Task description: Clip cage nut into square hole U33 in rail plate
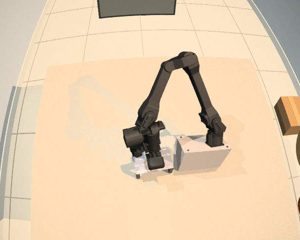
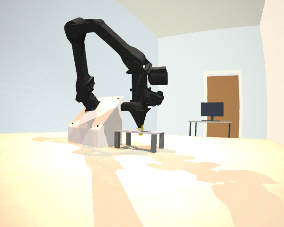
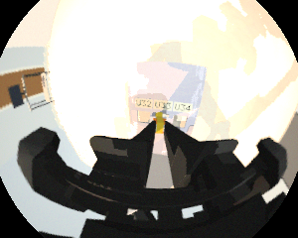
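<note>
Jaws (image 2: 140,126) pointing down, shut on nut (image 2: 140,134) (image 3: 160,123).

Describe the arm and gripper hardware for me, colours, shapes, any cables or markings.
The arm is matte black or very dark grey, with slim straight links, chunky rounded joints and a stubby cylindrical housing near the wrist. The gripper is black too, its two wedge-shaped fingers tapering to narrow tips. I can make out no cables, lettering or logos on either.

The yellow cage nut (image 2: 140,130) (image 3: 160,122) was pinched in the tool (image 2: 140,126) (image 3: 160,124), poking down past the thin, pale rail plate (image 1: 142,169) (image 2: 158,132) (image 3: 164,79), which stood level on dark legs, right by the U33 label.
</note>
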`<state>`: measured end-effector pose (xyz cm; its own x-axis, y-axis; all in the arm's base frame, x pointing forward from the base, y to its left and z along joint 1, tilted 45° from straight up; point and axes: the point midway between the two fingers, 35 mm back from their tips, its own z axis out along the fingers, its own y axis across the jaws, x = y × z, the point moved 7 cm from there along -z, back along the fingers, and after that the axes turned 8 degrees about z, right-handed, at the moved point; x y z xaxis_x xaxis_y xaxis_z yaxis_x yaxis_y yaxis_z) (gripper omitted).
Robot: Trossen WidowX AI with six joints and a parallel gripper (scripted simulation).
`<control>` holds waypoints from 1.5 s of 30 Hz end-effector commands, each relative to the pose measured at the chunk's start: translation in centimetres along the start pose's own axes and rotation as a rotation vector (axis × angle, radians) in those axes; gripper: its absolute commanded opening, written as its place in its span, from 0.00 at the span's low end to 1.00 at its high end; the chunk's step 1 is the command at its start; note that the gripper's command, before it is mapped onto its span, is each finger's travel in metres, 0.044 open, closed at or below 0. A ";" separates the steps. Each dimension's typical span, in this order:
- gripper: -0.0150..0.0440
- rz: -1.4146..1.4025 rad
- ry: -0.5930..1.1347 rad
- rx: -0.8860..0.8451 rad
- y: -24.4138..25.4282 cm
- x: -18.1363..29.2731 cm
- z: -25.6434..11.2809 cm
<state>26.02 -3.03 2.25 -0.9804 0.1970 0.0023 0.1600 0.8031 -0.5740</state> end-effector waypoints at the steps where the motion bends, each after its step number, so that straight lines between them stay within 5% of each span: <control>1: 0.30 -0.003 -0.001 -0.013 0.0 0.0 0.0; 45: 0.30 -0.005 0.011 -0.095 -1.1 -0.2 0.1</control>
<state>25.98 -3.98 2.73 -0.9793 0.2021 0.0134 0.1681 0.8475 -0.5034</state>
